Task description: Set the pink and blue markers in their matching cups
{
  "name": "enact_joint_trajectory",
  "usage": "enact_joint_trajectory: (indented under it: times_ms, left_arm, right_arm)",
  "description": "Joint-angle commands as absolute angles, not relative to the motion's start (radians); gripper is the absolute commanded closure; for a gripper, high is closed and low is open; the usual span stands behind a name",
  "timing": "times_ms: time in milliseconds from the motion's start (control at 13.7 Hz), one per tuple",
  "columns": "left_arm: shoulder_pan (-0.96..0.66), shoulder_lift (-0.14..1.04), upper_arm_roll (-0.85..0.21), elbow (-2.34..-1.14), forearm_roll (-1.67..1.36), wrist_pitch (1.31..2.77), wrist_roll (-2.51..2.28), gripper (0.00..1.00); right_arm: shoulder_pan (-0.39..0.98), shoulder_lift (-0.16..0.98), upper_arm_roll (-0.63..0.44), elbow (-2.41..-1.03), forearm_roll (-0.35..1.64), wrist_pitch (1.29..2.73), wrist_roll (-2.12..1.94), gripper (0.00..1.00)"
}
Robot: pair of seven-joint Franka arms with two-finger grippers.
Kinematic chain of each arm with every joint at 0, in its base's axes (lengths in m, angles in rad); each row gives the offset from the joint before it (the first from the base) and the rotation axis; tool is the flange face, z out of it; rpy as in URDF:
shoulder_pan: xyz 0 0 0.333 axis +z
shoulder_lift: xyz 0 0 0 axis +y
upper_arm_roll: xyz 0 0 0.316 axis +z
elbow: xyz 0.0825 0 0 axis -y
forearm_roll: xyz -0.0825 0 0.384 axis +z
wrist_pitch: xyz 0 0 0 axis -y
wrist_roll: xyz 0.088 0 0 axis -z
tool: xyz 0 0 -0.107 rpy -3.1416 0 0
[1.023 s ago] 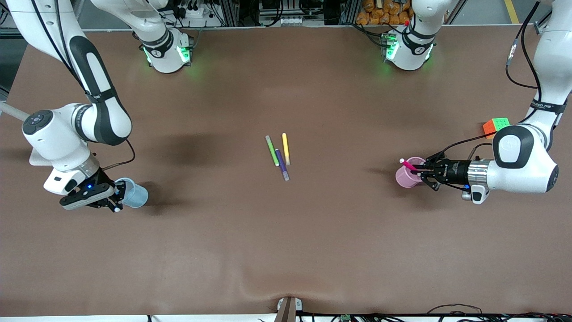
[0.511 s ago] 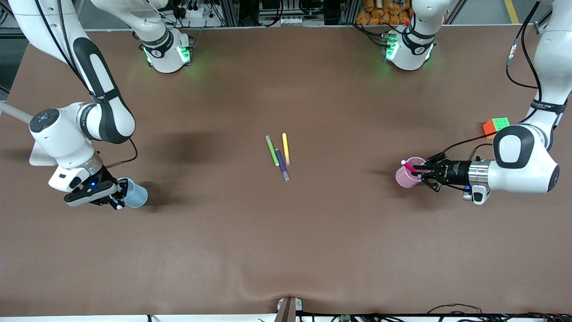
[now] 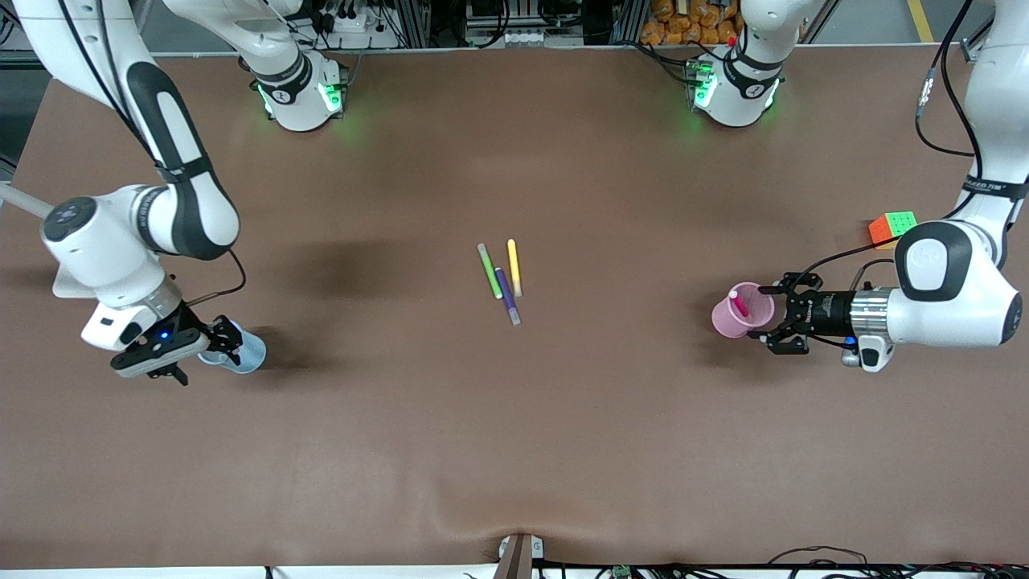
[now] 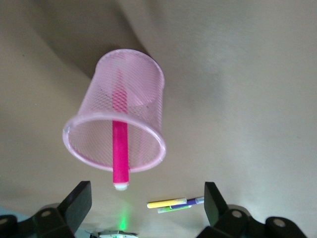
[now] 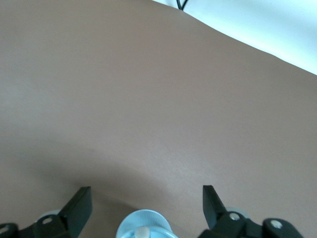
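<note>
Front: I see left gripper open beside pink cup, right gripper open over blue cup | left wrist: pink marker stands inside | right wrist: pale marker tip in cup

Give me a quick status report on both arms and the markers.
Left gripper open beside pink cup, pink marker inside. Right gripper open over blue cup; pale marker tip showing inside. Nothing in the way.

Pink mesh cup; magenta marker
</note>
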State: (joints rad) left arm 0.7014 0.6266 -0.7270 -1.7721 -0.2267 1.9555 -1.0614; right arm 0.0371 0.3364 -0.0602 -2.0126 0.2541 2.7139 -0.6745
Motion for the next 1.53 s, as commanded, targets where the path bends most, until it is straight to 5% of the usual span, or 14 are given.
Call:
enact_joint_trajectory:
  times_ms: [0, 292, 511, 1023, 1461]
  left_arm:
    - [0.675, 0.511, -0.724, -1.784, -0.229, 1.947, -1.068, 0.00]
    - [0.621, 0.436, -0.726, -1.724, -0.216, 1.947, -1.054, 0.00]
    - [0.591, 0.344, -0.727, -1.684, -0.201, 1.957, -1.052, 0.00]
    - [0.575, 0.212, -0.759, -1.640, -0.040, 1.991, -1.017, 0.00]
    - [0.603, 0.092, -0.732, -1.649, -0.031, 1.970, -0.484, 0.00]
  right_arm:
    - [0.034, 0.322, -0.058, -1.840, 0.272, 2.477, -0.554, 0.00]
    - [0.026, 0.351, -0.067, -1.495, 0.256, 2.000, -0.348, 0.00]
    - [0.051, 0.341, -0.150, -1.367, 0.239, 1.779, -0.342, 0.00]
    - [0.040, 0.152, -0.189, -1.361, 0.158, 1.404, -0.040, 0.00]
    - [-0.009, -0.055, -0.048, -1.520, -0.044, 1.351, 0.187, 0.00]
